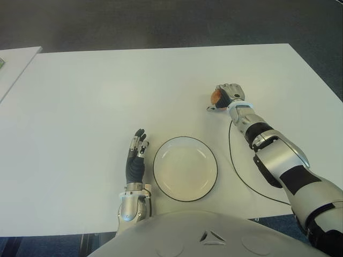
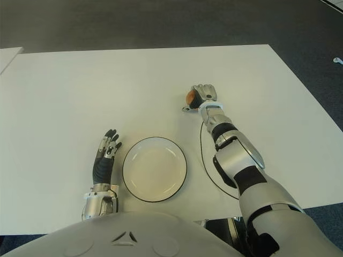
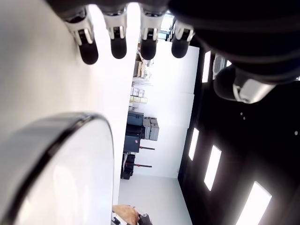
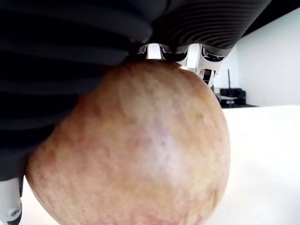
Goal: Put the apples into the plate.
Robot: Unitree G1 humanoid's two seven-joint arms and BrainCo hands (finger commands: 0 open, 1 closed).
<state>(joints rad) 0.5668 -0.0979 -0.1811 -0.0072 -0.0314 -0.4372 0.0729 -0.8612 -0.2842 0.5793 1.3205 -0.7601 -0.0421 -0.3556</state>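
No brand, label or writing could be read anywhere. The apple (image 4: 136, 145) was mostly hidden in the head views: only a small orange-red patch showed past the curled fingers (image 1: 231, 90) of the right hand (image 1: 228, 95), well beyond the plate (image 1: 185, 168) and to its right. The right wrist view showed it up close, a round fruit with mottled red and yellow skin, the fingers wrapped over its top; whether it touched the table (image 1: 96, 96) could not be told. The plate was round, white and shallow with a thin dark rim, glossy, and held nothing. The left hand (image 1: 136, 155) lay just left of the plate, its dark fingers straight and holding nothing. A thin black cable (image 1: 236, 166) curved across the smooth white table beside the right forearm.
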